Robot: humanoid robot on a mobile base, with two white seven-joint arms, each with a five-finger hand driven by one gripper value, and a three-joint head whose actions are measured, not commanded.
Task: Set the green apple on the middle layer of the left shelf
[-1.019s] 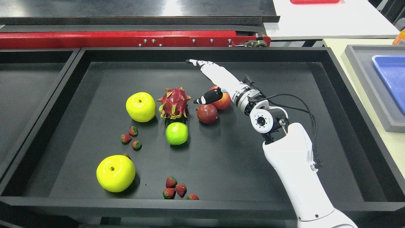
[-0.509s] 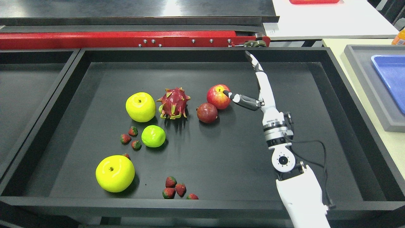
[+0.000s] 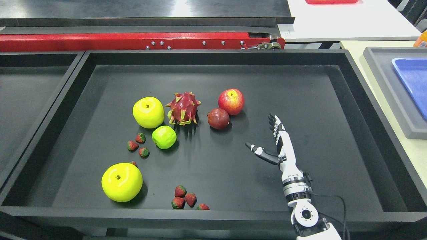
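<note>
A small green apple (image 3: pixel 164 137) lies in the black tray (image 3: pixel 213 56), just below a larger yellow-green apple (image 3: pixel 148 112) and left of the dragon fruit (image 3: pixel 183 108). A second large yellow-green apple (image 3: pixel 122 182) sits at the front left. My right hand (image 3: pixel 265 136) is open, fingers straight and thumb spread, low at the tray's right front, far from the green apple and holding nothing. The left hand is out of view.
A red apple (image 3: pixel 231 101) and a dark red fruit (image 3: pixel 218 118) lie near the tray's middle. Small strawberries lie in two clusters (image 3: pixel 137 145) (image 3: pixel 185 199). Another black tray (image 3: pixel 20 100) is at the left; a grey tray with a blue insert (image 3: pixel 410 83) is at the right.
My right hand has pulled back from the red apple toward the tray's right front. The small green apple has rolled left, ending by the upper yellow-green apple.
</note>
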